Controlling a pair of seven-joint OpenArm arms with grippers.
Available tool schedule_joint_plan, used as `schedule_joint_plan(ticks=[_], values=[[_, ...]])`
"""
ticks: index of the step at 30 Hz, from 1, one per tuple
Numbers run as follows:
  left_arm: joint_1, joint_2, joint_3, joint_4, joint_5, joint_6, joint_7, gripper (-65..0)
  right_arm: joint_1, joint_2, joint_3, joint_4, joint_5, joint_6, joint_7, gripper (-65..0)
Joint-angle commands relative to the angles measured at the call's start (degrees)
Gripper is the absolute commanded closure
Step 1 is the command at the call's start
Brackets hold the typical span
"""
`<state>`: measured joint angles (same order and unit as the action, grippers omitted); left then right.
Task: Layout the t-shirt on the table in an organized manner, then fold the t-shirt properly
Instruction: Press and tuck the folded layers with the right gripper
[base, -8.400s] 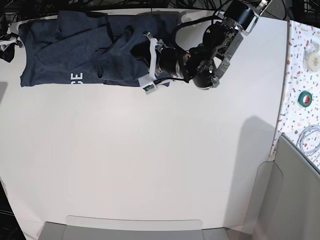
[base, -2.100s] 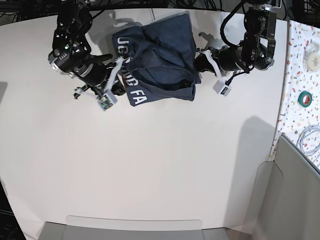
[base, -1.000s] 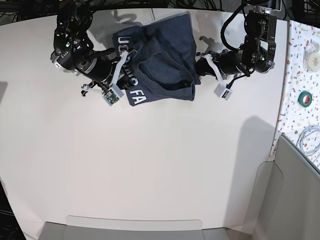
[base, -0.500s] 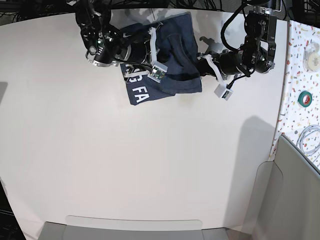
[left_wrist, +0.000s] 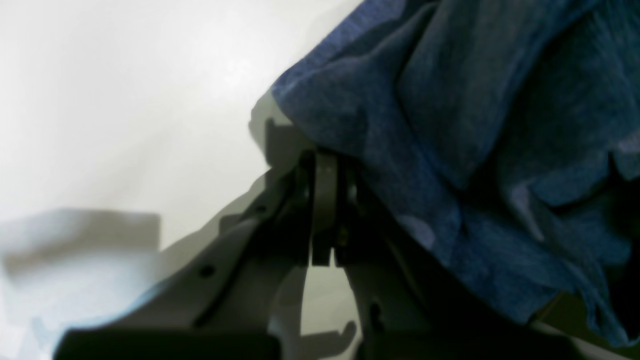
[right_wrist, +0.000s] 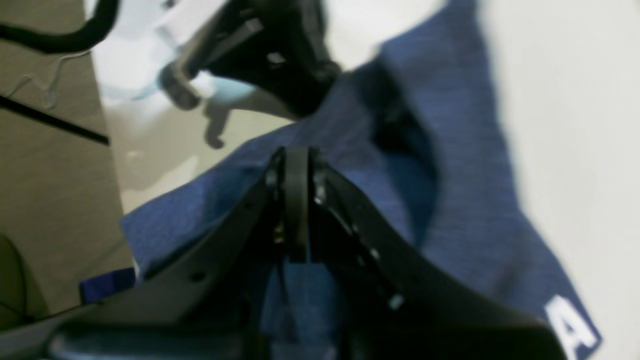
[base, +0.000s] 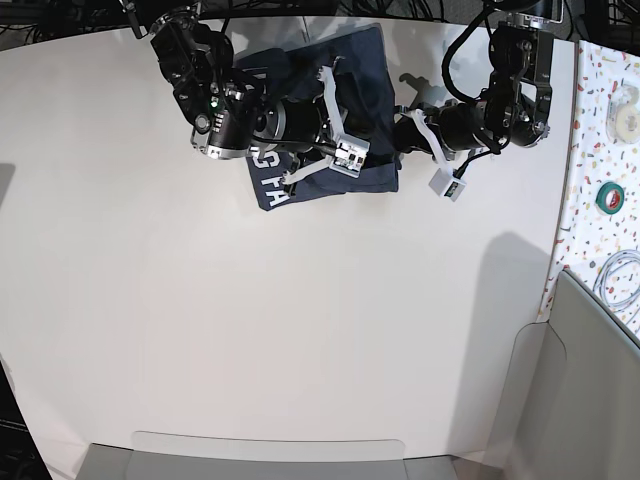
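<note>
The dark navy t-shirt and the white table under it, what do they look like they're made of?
The dark navy-blue heathered t-shirt looks like soft knit cloth, probably cotton or a blend: mottled matte weave, limp folds, white printed lettering. The large white table looks like smooth hard laminate or painted board: even, faintly glossy, soft shadows. The exact material is unclear.

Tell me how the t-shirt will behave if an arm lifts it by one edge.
The t-shirt will likely go limp and drape: it already lies bunched in soft folds, seen close in the left wrist view. It probably slides easily on the smooth table. Layers may shift apart, since several overlap loosely beside the lettering.
</note>
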<state>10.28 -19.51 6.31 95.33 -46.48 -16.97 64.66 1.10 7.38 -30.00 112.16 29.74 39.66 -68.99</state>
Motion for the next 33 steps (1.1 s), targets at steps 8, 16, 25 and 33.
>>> schedule_joint_plan(ticks=[8, 16, 25, 33], values=[[-0.1, 1.4, -0.1, 0.2, 2.6, 0.7, 1.4, -0.1, -4.4, -0.7, 17.6, 4.4, 3.4, -1.8, 1.8, 0.0], [-0.1, 1.4, 0.1, -0.2, 2.6, 0.7, 1.4, -0.1, -8.4, -1.0, 18.4, 4.4, -1.7, -12.9, 1.8, 0.0], [-0.1, 1.5, -0.2, -0.2, 2.6, 0.7, 1.4, -0.1, -11.3, -3.6, 16.2, 4.1, -11.8, -14.8, 1.4, 0.0], [-0.1, 1.5, 0.1, -0.2, 2.6, 0.7, 1.4, -0.1, -10.9, -5.0, 8.4, 0.4, -13.4, -14.6, 1.6, 0.0]])
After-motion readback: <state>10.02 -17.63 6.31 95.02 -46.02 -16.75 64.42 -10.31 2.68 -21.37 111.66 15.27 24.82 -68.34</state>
